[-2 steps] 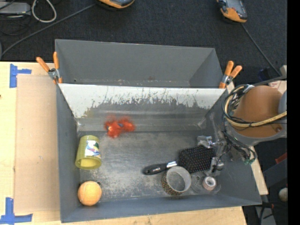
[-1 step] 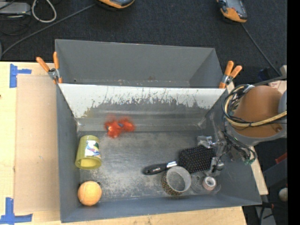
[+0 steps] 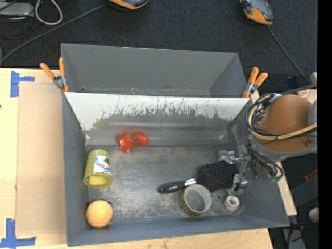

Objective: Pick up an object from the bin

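One camera up high, looking down into the grey bin, tilted from the near side, whole bin in frame at middle range, far wall facing us, arm at the right edge.

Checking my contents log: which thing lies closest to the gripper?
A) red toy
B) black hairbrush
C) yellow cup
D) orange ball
B: the black hairbrush lies with its bristled head right beside the gripper, at the right of the bin.

The bin looks like dull grey metal, back wall pretty scuffed up; the hairbrush has a glossy black plastic handle.
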`<state>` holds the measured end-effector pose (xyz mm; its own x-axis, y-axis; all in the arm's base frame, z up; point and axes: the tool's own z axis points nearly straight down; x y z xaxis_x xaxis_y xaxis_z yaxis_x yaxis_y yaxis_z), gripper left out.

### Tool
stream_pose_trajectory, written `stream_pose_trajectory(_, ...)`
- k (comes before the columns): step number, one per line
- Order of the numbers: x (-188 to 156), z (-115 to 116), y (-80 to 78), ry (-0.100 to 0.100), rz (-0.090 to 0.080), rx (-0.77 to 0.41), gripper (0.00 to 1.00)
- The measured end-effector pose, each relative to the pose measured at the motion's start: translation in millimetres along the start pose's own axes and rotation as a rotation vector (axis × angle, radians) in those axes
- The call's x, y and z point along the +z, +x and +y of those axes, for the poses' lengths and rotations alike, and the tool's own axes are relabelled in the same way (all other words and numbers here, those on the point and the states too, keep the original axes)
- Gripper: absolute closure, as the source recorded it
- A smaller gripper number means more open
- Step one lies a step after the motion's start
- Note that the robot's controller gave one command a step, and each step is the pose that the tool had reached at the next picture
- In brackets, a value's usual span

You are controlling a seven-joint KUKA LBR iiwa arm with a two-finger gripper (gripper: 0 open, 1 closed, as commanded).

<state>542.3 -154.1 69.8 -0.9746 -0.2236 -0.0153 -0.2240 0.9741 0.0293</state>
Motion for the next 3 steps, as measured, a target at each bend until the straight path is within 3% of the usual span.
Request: stream_pose_trajectory(3,0.1,0.0,0.1,0.0,0.001,0.002,1.0)
